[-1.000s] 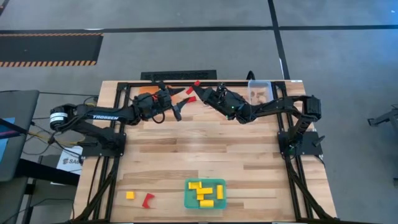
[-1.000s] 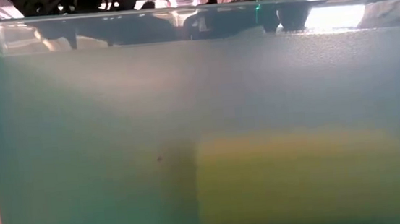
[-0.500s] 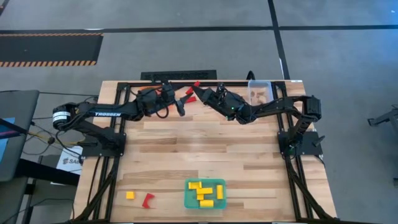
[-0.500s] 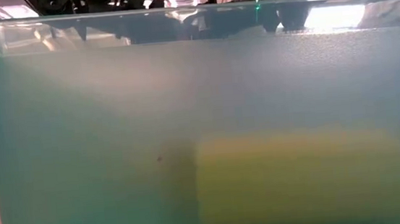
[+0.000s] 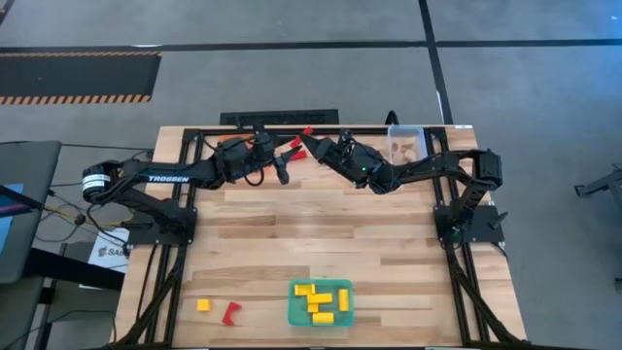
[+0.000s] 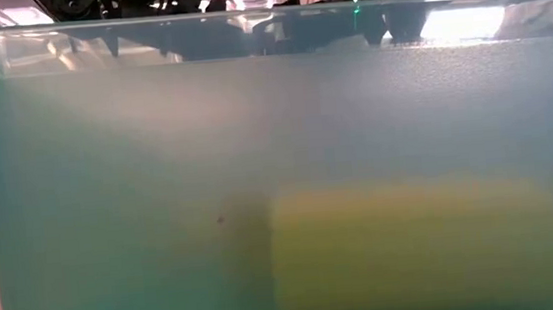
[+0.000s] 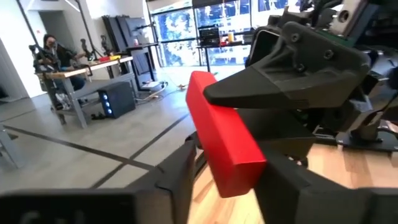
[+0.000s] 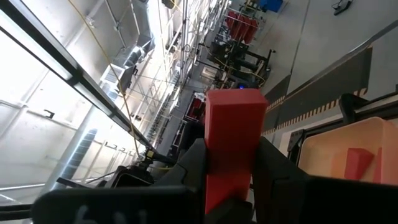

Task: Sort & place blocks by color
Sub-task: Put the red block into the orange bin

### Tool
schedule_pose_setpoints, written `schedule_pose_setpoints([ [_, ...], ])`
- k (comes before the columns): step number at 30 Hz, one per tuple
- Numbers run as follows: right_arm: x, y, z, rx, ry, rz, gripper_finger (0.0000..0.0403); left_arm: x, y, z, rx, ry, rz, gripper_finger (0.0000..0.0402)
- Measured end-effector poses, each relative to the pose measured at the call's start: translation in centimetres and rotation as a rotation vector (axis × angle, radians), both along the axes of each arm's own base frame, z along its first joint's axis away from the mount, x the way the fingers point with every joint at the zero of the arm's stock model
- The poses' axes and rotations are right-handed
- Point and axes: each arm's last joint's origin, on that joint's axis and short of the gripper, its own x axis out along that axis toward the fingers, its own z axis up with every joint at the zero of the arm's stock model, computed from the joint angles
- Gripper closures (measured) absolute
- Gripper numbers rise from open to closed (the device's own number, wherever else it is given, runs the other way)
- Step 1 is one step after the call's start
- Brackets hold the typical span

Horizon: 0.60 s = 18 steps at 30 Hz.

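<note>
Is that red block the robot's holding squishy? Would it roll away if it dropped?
Probably not squishy: the red oblong block shows sharp, straight edges while pinched in the right gripper. Its flat faces suggest it would tumble and stop, not roll. It looks smooth, so it might slip.

The desk (image 5: pixel 321 228) is made of light wood planks with a black frame around it. On the near side sits a teal tray (image 5: pixel 320 302) with yellow blocks (image 5: pixel 316 298) inside. Left of it, a small yellow block (image 5: pixel 203 305) and a red block (image 5: pixel 231 313) lie on the bare wood, close together. At the far edge there is an orange tray (image 5: pixel 230 144) on the left and a clear tray (image 5: pixel 405 142) on the right
</note>
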Motion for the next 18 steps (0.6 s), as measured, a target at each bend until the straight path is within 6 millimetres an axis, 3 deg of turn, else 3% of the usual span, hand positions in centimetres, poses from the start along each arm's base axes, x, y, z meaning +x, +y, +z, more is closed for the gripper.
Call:
schedule_pose_setpoints([
  [5,0.0,0.0,0.0,0.006,-0.005,-0.004,0.0329,0.0,-0.4,0.2,0.057,0.025,0.009,0.0358],
  [7,0.0,0.0,0.1,0.004,-0.007,-0.002,0.0312,-0.1,-0.6,0.4,0.089,0.034,0.017,0.0373],
  [12,0.0,-0.1,0.0,-0.018,0.019,0.001,0.0206,-1.3,-0.4,1.1,0.101,0.072,0.095,0.0373],
  [18,-0.1,-1.1,0.0,-0.071,0.035,0.083,0.0103,-5.0,2.1,0.4,-0.064,0.265,0.294,0.0373],
])
